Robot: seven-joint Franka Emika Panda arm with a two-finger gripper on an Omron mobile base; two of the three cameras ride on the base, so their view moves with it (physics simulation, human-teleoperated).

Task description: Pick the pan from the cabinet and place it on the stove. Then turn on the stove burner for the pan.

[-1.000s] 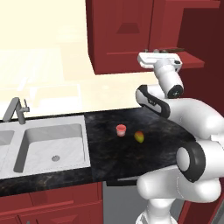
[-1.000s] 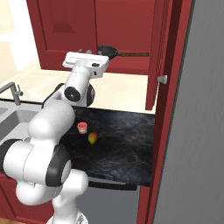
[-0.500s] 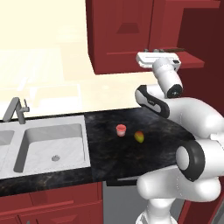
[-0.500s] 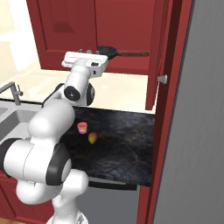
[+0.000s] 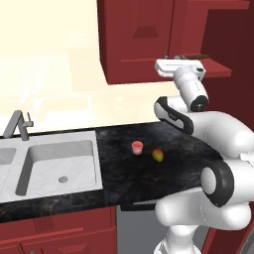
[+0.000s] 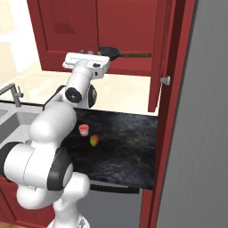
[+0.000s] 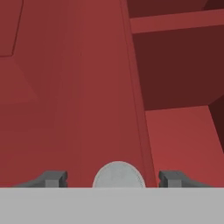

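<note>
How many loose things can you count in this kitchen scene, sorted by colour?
Dark grey: 1, the round dark grey frying pan on the shelf of the dark red wooden wall cabinet
Red: 1, the small red cup on the black stone counter
Yellow-green: 1, the small yellow-green fruit
Total: 3

Cabinet door (image 7: 87, 87) w/ knob (image 7: 118, 175) blocks dead ahead; open shelf bay (image 7: 183, 135) free beside it.

Your two base views look forward and down from behind, sharing the bench (image 5: 149, 168) and cabinet (image 6: 124, 31); your hand view sits close against the cabinet's door.
</note>
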